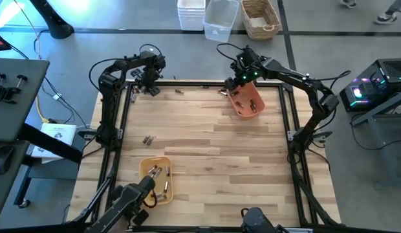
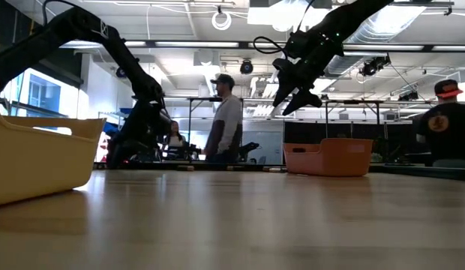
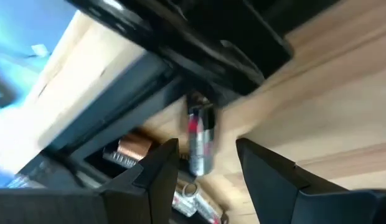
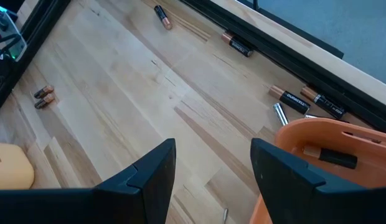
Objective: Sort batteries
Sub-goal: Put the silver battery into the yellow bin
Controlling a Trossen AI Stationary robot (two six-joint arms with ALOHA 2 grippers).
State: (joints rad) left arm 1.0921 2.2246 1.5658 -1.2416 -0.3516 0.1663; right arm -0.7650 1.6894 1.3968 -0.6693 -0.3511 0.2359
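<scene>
The left gripper (image 1: 149, 83), a dark two-finger tool, is low at the far left corner of the light wooden tabletop (image 1: 207, 142), close to the black metal frame rail (image 1: 187, 84) along the far edge. Its fingers (image 3: 152, 180) stand apart, holding nothing. Between them, on the wood, lies a silvery cylindrical battery with a red band (image 3: 201, 140); contact with either finger cannot be confirmed. A copper-topped battery (image 3: 131, 149) and a further silvery cell (image 3: 183, 199) lie just beside it against the rail.

The right gripper (image 1: 242, 72) hangs above the far right part of the tabletop, raised over the orange oblong plastic tray (image 1: 247, 100), as the low view confirms. Its fingers (image 4: 149, 174) are about half open and empty. The orange tray sits near the far right corner and contains at least one dark battery (image 4: 330, 155).

Loose black-and-copper batteries (image 4: 296, 101) lie on the wood just beside the orange tray, along the far edge rail. More lie singly farther along that edge (image 4: 163, 16). A pair of small batteries (image 1: 147, 139) rests apart from the rest, toward the left edge at mid-depth.

The yellow oblong plastic tray (image 1: 149, 163) sits near the near edge, left of centre, holding several batteries (image 1: 155, 172).

People (image 2: 226, 124) stand in the room beyond the table.
</scene>
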